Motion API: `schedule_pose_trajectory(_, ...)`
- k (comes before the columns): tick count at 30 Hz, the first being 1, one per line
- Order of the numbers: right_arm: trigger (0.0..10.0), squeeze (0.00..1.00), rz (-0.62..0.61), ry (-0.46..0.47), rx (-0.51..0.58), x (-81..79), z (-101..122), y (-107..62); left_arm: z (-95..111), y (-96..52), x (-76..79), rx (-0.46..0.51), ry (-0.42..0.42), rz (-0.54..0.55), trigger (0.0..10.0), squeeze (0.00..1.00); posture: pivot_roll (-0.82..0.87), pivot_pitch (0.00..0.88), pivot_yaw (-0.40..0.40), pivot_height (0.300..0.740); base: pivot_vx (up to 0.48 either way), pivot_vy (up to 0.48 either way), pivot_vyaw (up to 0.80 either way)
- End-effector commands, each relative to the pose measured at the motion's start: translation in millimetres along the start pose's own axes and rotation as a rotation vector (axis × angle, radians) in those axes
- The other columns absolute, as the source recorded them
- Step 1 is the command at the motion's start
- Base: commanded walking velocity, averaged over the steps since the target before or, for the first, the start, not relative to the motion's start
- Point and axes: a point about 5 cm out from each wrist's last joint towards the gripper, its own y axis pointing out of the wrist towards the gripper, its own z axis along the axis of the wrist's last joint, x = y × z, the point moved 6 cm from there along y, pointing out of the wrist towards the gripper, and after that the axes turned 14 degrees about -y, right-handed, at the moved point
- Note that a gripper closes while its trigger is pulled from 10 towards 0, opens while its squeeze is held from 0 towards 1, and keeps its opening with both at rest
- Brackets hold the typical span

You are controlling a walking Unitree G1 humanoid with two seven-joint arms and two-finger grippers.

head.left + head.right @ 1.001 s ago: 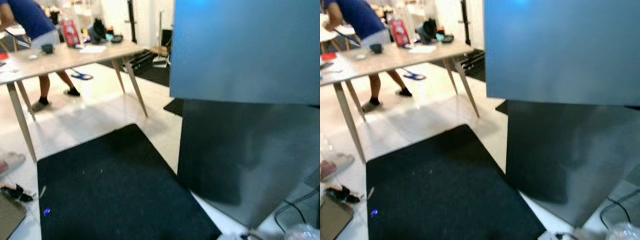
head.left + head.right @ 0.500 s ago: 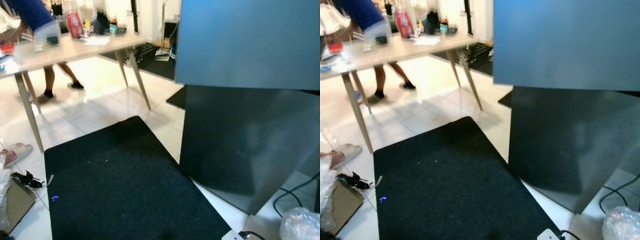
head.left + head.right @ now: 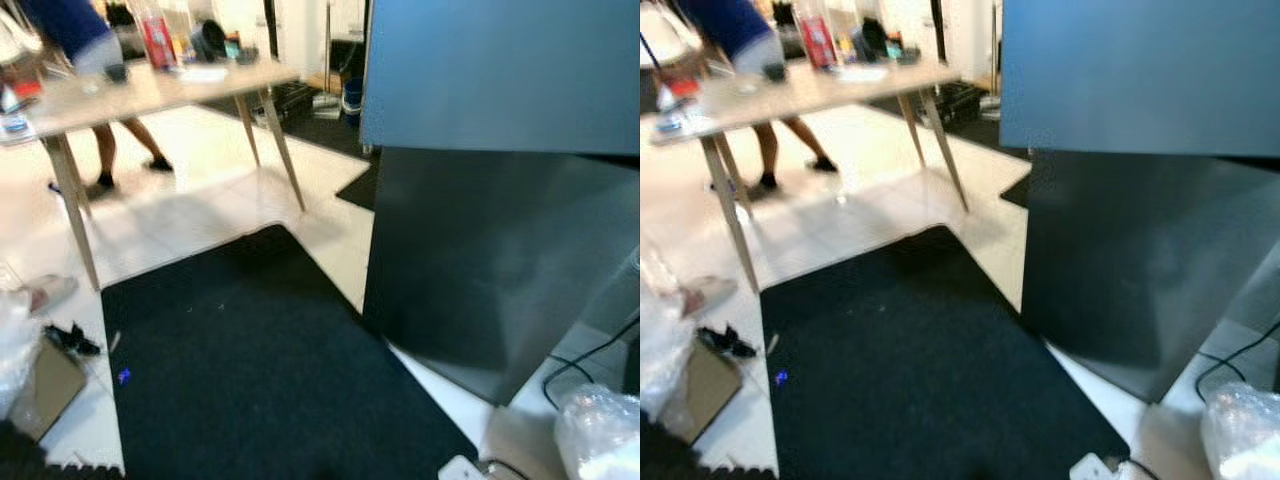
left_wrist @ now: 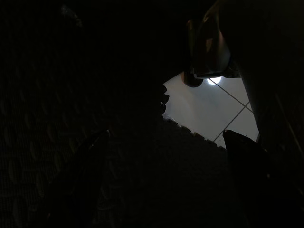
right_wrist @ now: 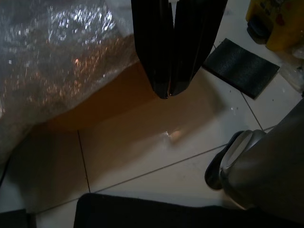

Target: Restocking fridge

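On the far left a flat cardboard piece (image 3: 45, 388) and some clear plastic wrap (image 3: 12, 335) lie on the white tiled floor (image 3: 190, 215). Beyond them stands a desk (image 3: 150, 88) carrying bottles and cups, with a person (image 3: 75, 35) behind it. A black mat (image 3: 250, 370) covers the floor in the middle. To the right rises the fridge (image 3: 500, 230), blue above and dark below, its doors closed; a clear plastic bag (image 3: 600, 435) sits on the floor at its right foot.

The left pincer (image 4: 166, 156) hangs in deep shade over a dark woven thing, fingers spread, holding nothing. The right pincer (image 5: 169, 71) hangs above cardboard and plastic wrap, fingers pressed together, empty.

By my judgement this is the approach step: no stock is in hand. Next, the robot needs to face the fridge squarely, or fetch goods first.
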Motion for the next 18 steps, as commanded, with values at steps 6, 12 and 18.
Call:
schedule_pose_trajectory(6,10.0,0.0,0.01,-0.024,0.028,-1.6,10.4,1.2,1.5,6.2,30.6,-0.001,0.004,-0.093,10.0,0.0,0.01,0.0,0.009,0.74,0.0,0.0,0.8)
schedule_pose_trajectory(12,10.0,0.0,0.016,-0.033,0.032,-2.5,11.5,1.3,1.2,6.3,31.1,-0.001,0.0,-0.093,10.0,0.0,0.01,0.0,0.009,0.74,0.0,0.0,0.8)
schedule_pose_trajectory(18,10.0,0.0,0.016,-0.039,0.031,-2.0,11.7,1.3,0.2,6.2,30.9,-0.002,0.001,-0.092,10.0,0.0,0.01,0.0,0.009,0.74,0.0,0.0,0.8)
